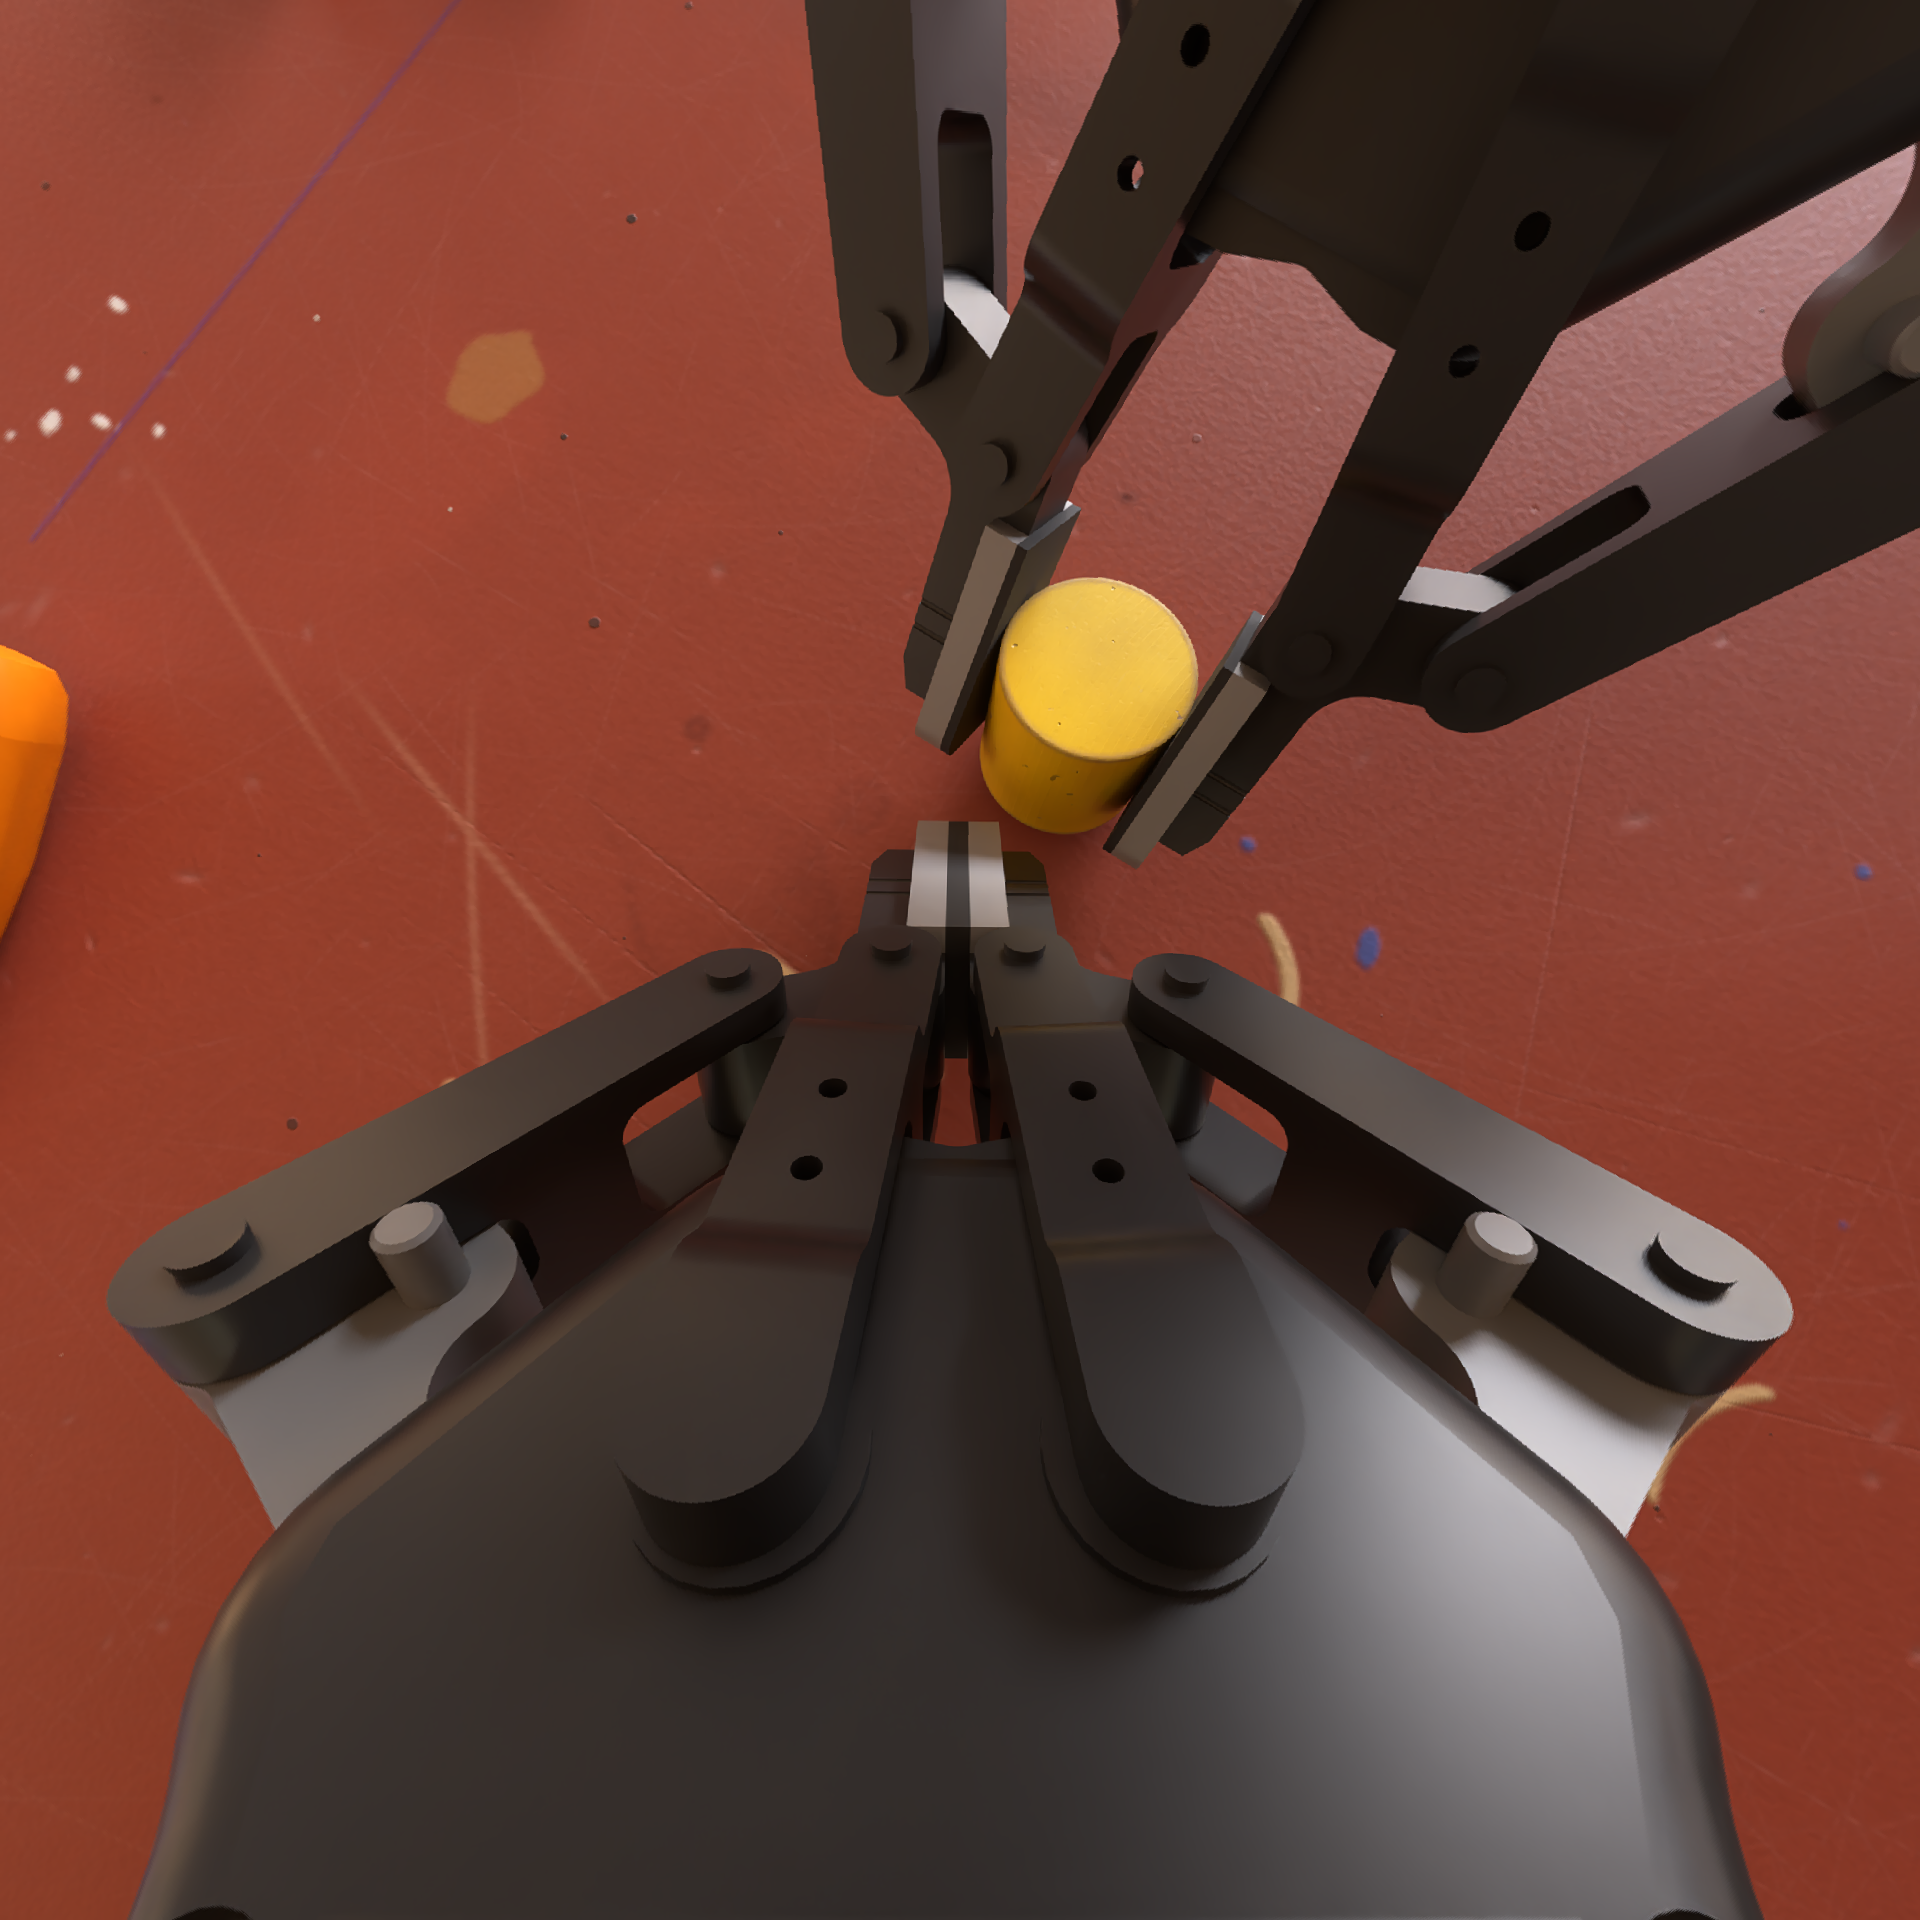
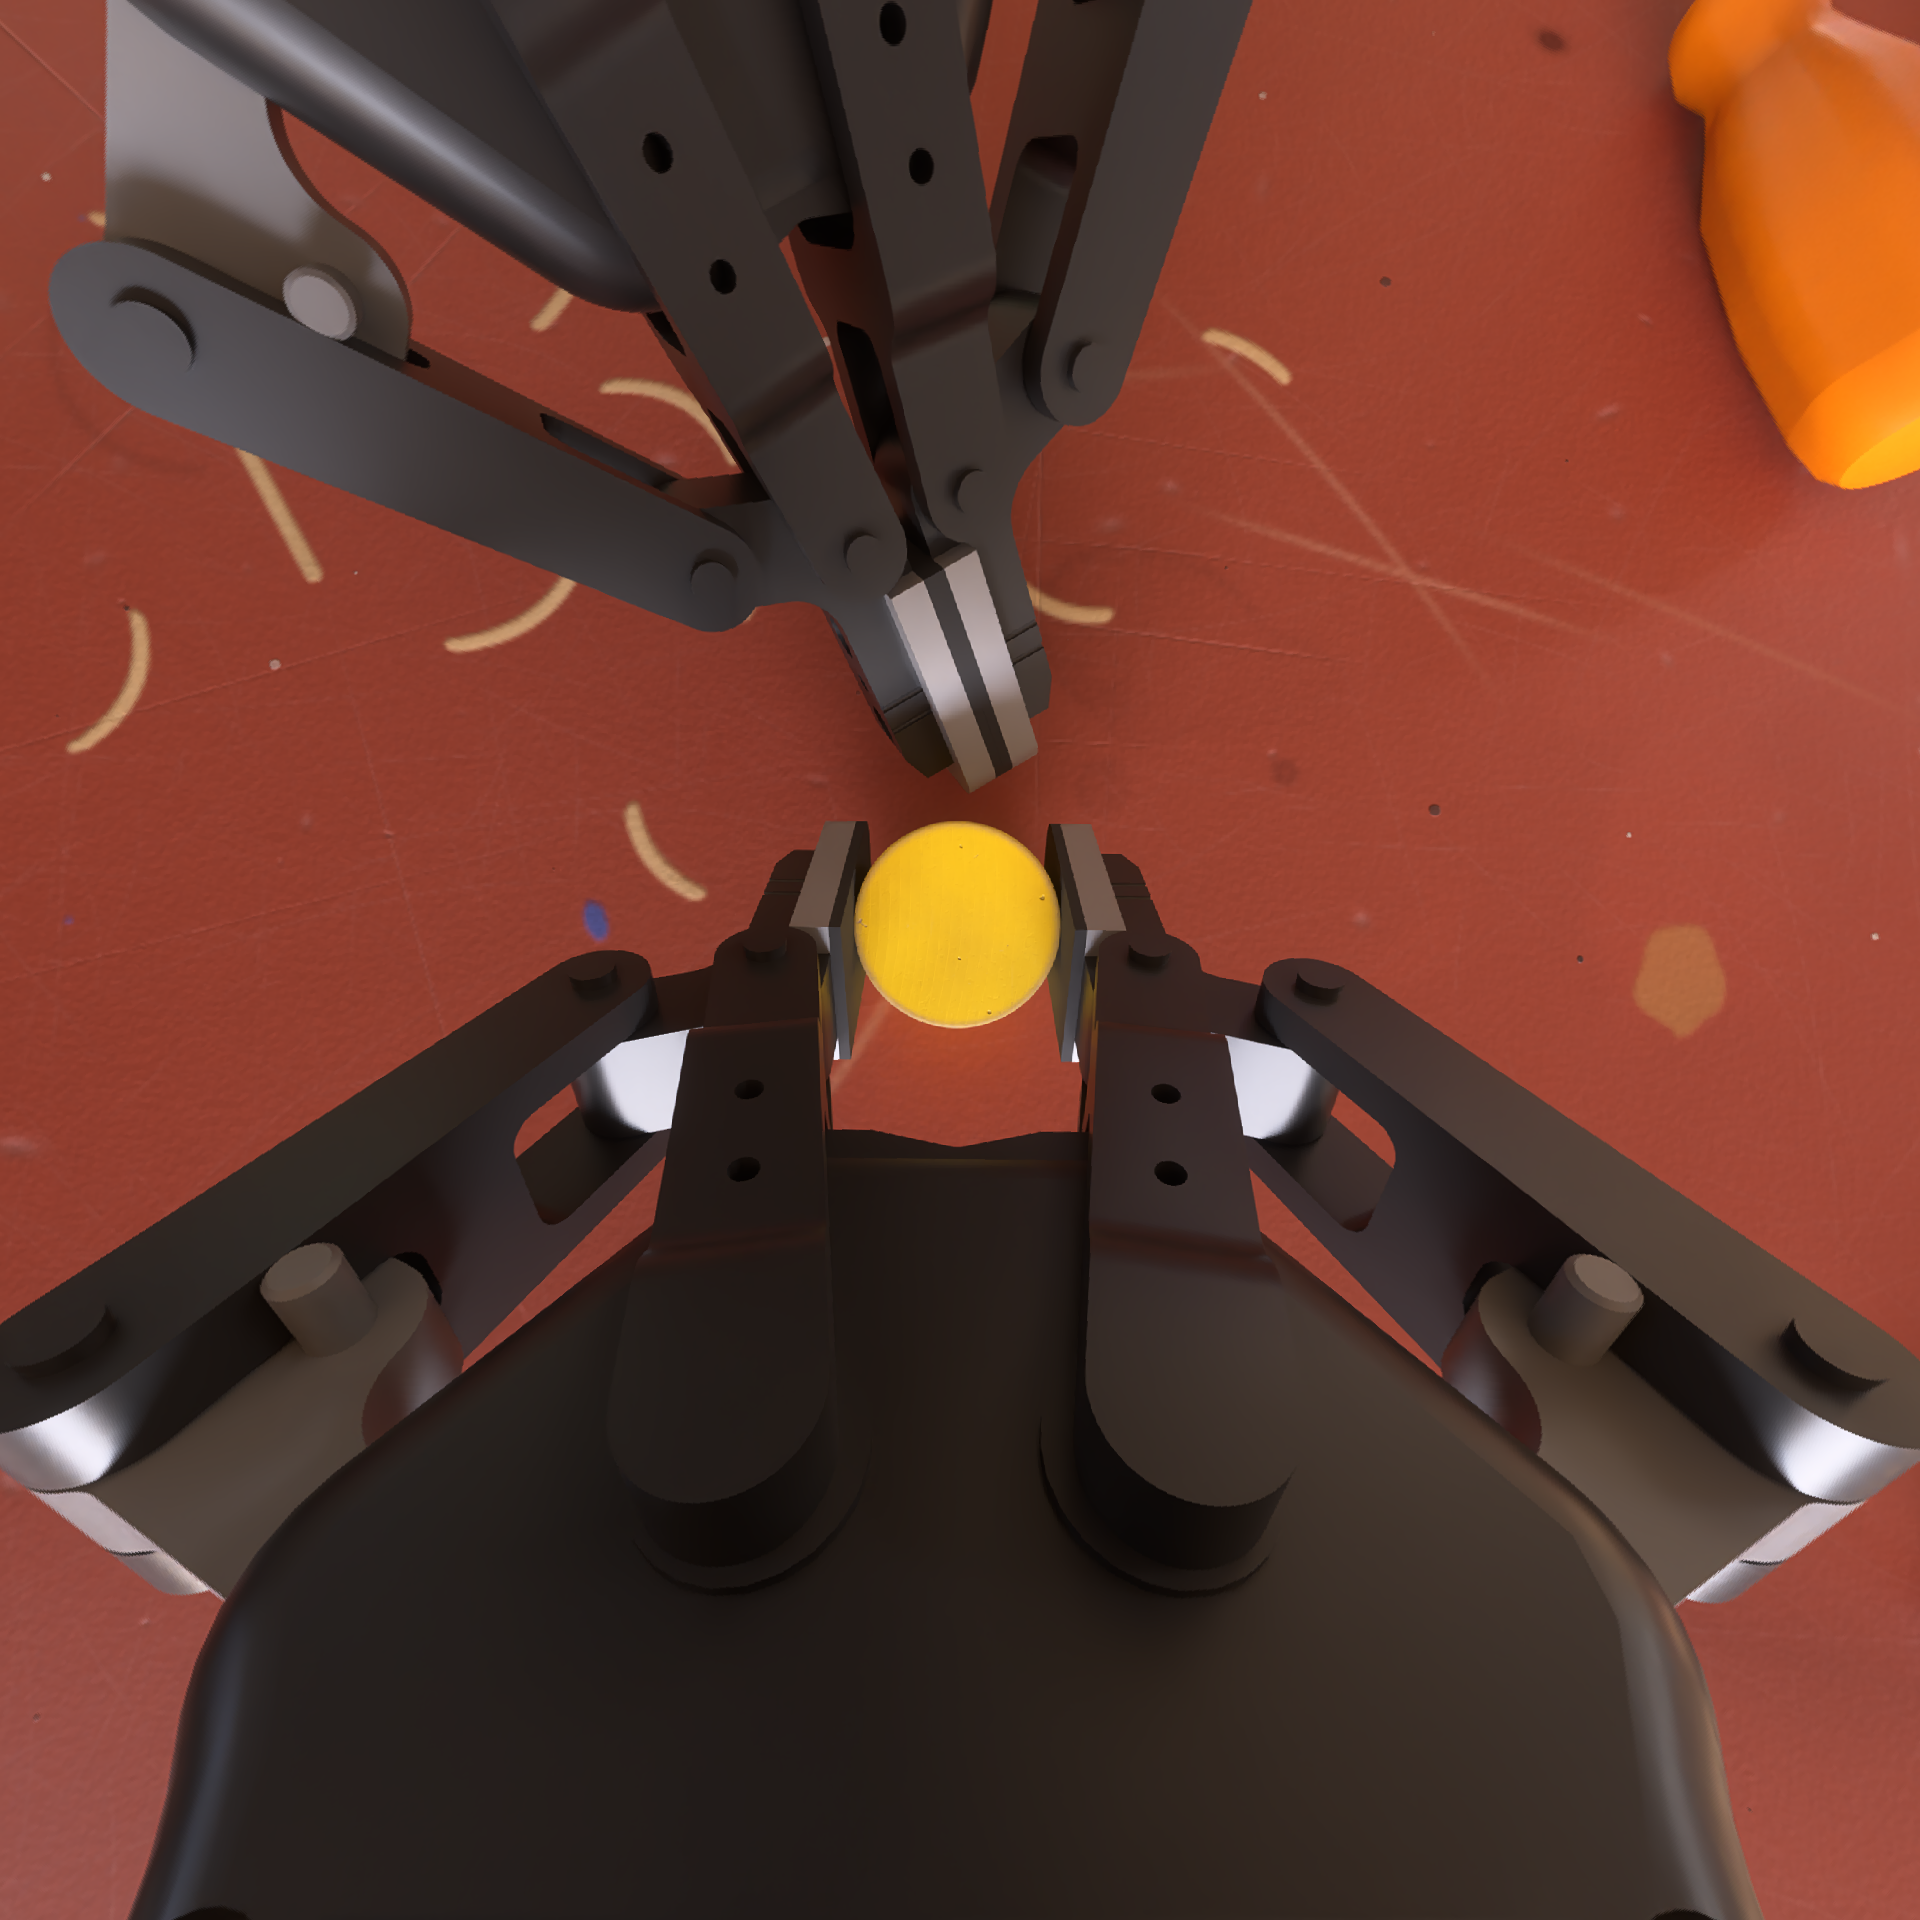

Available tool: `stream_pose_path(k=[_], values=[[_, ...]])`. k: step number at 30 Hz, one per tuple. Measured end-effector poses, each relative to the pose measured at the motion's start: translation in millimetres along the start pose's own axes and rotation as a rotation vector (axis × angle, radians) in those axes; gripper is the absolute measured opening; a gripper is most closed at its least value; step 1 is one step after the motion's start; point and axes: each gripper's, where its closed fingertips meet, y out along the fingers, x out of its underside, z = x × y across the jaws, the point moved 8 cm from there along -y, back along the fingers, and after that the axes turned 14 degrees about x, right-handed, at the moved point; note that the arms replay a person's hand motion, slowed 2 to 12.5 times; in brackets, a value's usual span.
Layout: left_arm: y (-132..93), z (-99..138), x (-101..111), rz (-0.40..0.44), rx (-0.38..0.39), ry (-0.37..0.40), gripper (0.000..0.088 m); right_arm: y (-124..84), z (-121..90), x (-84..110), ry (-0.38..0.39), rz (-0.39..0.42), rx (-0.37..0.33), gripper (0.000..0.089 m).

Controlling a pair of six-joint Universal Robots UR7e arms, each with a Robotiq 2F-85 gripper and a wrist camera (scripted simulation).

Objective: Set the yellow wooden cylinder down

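Worktop (image 1: 520, 727): red-brown, lightly textured, marked with pale scratches, dark specks, white flecks, small blue spots, an orange-tan blotch (image 1: 495, 374) and curved tan streaks (image 2: 509, 629); edges and corners of the worktop outside both views, so positions relative to them cannot be told; room beyond the surface not visible.

Containers: one orange vessel-shaped object (image 2: 1813, 239), lying on its side on the worktop, well apart from both grippers; narrow neck and wider body seen in the right wrist view, only a rounded end at the frame edge in the left wrist view; contents cannot be told.

Yellow wooden cylinder (image 2: 956, 923): upright, flat round end facing the right wrist camera; clamped between the two pads of the right gripper (image 2: 956, 935), one pad against each side of the curved wall; lower end at or just above the worktop, contact cannot be confirmed.

Right gripper: partly closed, holding the cylinder; seen from the left wrist view (image 1: 1086, 691) descending from above with fingers angled onto the cylinder (image 1: 1086, 707).

Left gripper (image 1: 958, 878): fully closed, pads pressed together, holding nothing; tip just beside the cylinder, apart from it; same arrangement confirmed in the right wrist view (image 2: 971, 686).
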Motion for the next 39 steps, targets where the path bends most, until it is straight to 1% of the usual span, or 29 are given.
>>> stream_pose_path(k=[5,8,12,15,20,22,24,28,35,39], values=[[0,0,0,-0.008,0.009,-0.004,0.0,0,0,0.2,-0.01,0.009,-0.002,0.03],[0,-1,1,-0.005,0.011,-0.005,0.0,0,1,-0.1,0.0,0.007,-0.007,0.03],[0,-1,1,0.01,0.017,-0.007,0.0,0,2,-0.3,0.025,-0.005,-0.016,0.03],[0,-1,1,0.017,0.023,-0.006,0.0,0,4,0.2,0.048,-0.006,-0.037,0.03],[0,-2,2,0.019,0.022,-0.003,0.0,1,8,-1.7,0.115,0.025,-0.09,0.03],[0,-2,3,0.023,0.021,-0.003,0.0,1,9,-2.9,0.137,0.041,-0.101,0.03],[-1,-2,3,0.029,0.019,-0.005,0.0,1,10,-3.3,0.146,0.052,-0.1,0.03],[-1,-3,3,0.035,0.021,-0.004,0.0,1,11,-3.4,0.137,0.058,-0.093,0.03],[-1,-3,5,0.039,0.032,0.003,0.0,5,16,-7.2,0.119,0.074,-0.043,0.0301],[0,-4,8,0.032,0.031,0.002,0.0,9,15,-8.3,0.09,0.05,-0.03,0.0301]])
